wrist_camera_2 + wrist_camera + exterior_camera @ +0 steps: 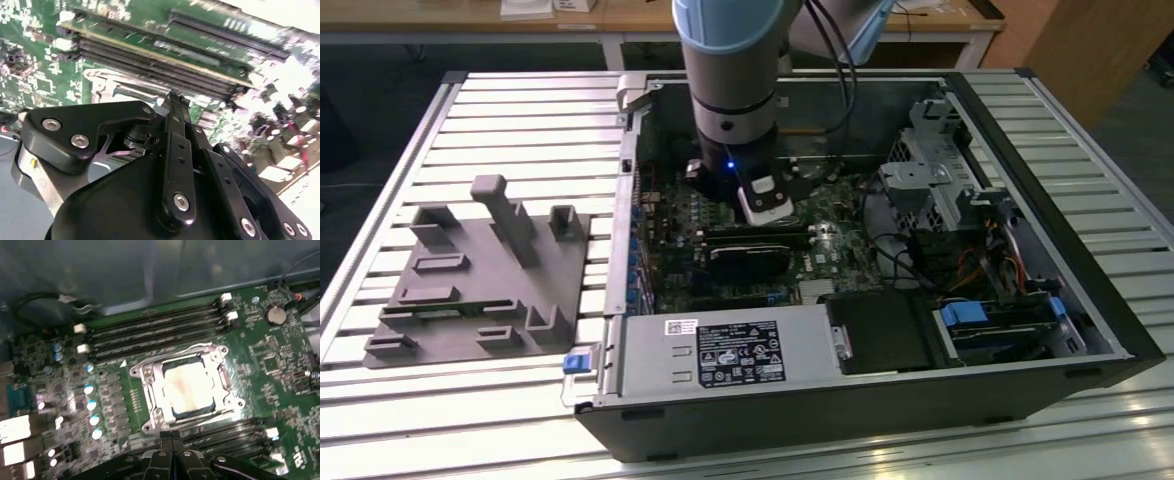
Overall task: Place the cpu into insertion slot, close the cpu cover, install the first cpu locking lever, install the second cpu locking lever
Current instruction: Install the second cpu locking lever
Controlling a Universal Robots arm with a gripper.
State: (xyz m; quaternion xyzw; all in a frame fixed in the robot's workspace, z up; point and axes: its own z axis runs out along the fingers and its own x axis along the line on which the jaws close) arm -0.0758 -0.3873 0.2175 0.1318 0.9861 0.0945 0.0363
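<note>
In the first wrist view the cpu (187, 387) lies flat in the insertion slot (146, 426), its pale silvery-tan face showing. The cpu cover (156, 392) lies down around it, framing the chip in its square window. A thin silvery lever wire (175, 354) runs along the socket edge nearest the memory slots. My gripper (170, 438) is shut with nothing between its fingers, just off the socket's edge on the opposite side. In the second wrist view the gripper (172, 97) hangs close above the silvery socket frame (102, 80). The arm (734, 90) reaches down into the open computer case.
Long black memory slots (155, 330) lie on both sides of the socket. A black graphics card (750, 262), the power supply (720, 352) and a drive cage (927, 180) crowd the case. A grey fixture (480, 280) sits on the slatted table at the exterior view's left.
</note>
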